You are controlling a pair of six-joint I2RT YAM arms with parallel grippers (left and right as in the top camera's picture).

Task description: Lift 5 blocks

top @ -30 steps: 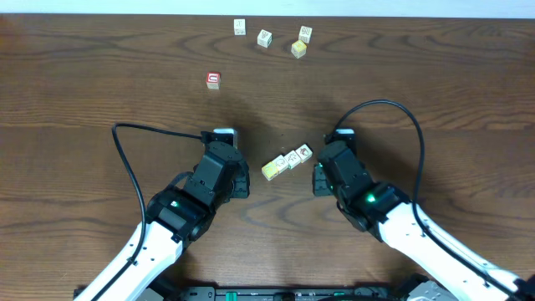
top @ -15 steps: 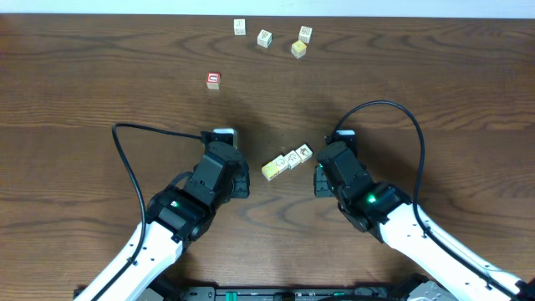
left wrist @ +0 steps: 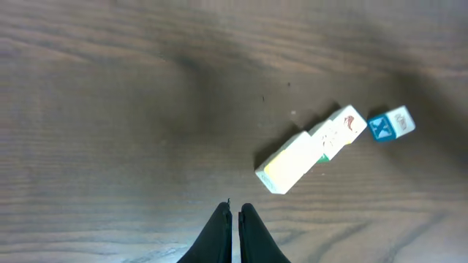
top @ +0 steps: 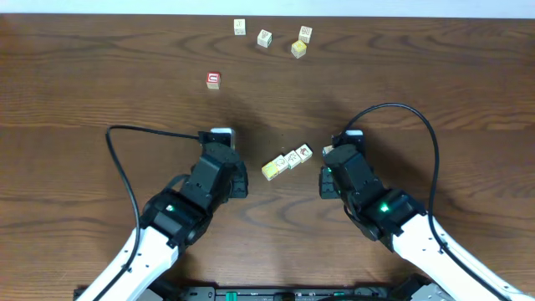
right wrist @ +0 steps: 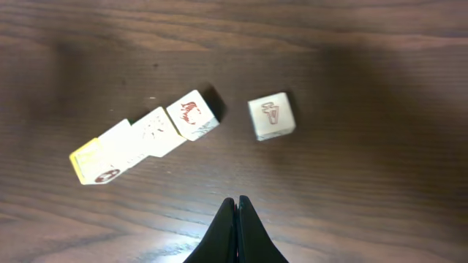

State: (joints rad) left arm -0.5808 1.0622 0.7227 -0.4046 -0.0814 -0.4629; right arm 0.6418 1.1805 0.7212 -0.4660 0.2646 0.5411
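Four cream blocks lie touching in a slanted row mid-table: a yellow-faced one (top: 272,170), two middle ones (top: 292,159) and an end one (top: 305,152). A further block (top: 328,151) sits apart, just right of the row, against the right arm. In the left wrist view the yellow-faced block (left wrist: 285,164) is nearest, and the separate block (left wrist: 390,124) shows a blue X. In the right wrist view the separate block (right wrist: 271,115) lies right of the row's end block (right wrist: 192,113). My left gripper (top: 244,186) (left wrist: 235,207) is shut and empty, below-left of the row. My right gripper (top: 323,186) (right wrist: 236,199) is shut and empty, below the separate block.
Several more small cubes lie near the far edge: one white (top: 240,27), another white (top: 264,38), a third (top: 305,33) and a yellow one (top: 298,48). A red-faced cube (top: 213,79) sits alone at far left-centre. Black cables loop off both arms.
The right arm has shifted a little to the right and the left arm slightly left. The row of blocks has not moved. Both grippers stay shut.
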